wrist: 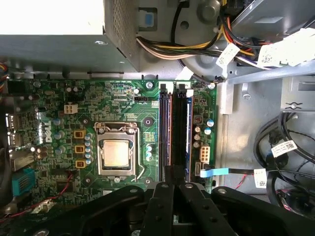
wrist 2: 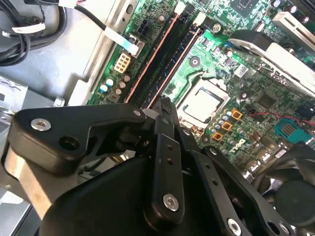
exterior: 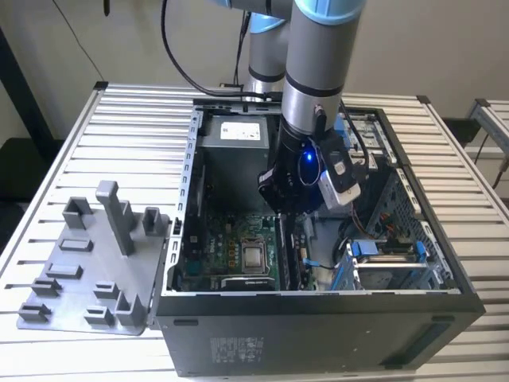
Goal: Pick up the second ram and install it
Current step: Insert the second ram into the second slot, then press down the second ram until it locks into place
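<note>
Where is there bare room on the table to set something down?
Bare slats of the table lie behind the grey fixture and past the open computer case on the exterior view's right. Inside the case it is crowded: gripper, motherboard, cables.

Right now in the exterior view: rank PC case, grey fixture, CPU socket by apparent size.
1. PC case, largest by far.
2. Grey fixture, clearly smaller. It sits beside the case at a similar distance, so the ranking should hold.
3. CPU socket, smallest, on the board inside the case.
</note>
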Tool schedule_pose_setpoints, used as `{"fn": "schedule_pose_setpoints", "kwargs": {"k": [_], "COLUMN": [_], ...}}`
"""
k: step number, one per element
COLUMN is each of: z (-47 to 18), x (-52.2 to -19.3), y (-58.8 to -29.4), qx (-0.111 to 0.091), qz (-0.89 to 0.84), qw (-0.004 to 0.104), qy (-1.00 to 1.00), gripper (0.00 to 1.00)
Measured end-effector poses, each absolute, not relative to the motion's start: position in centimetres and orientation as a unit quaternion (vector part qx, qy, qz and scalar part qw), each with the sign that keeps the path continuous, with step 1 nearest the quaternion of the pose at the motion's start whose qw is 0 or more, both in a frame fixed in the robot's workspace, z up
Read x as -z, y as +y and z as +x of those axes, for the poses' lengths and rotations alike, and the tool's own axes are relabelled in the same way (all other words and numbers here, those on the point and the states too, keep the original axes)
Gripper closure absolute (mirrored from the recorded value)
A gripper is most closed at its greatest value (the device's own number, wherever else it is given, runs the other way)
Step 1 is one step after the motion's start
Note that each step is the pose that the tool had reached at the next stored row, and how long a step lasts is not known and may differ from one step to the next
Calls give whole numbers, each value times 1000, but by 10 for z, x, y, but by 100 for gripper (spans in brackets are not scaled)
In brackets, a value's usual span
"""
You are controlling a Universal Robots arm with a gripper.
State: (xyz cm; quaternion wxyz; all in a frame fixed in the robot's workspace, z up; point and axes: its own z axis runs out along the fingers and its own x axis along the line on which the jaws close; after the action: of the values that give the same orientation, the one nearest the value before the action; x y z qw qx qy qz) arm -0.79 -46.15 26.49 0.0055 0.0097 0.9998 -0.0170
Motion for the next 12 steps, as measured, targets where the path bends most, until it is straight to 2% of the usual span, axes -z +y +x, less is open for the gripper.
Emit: {"fn": "schedule_pose_setpoints", "kwargs": {"k": [12], "z": [-8], "x": [-265], "y": [-461], "qx": [17], "qz": [10], "qw": [5], "qy": [1000], "gripper": [89]}}
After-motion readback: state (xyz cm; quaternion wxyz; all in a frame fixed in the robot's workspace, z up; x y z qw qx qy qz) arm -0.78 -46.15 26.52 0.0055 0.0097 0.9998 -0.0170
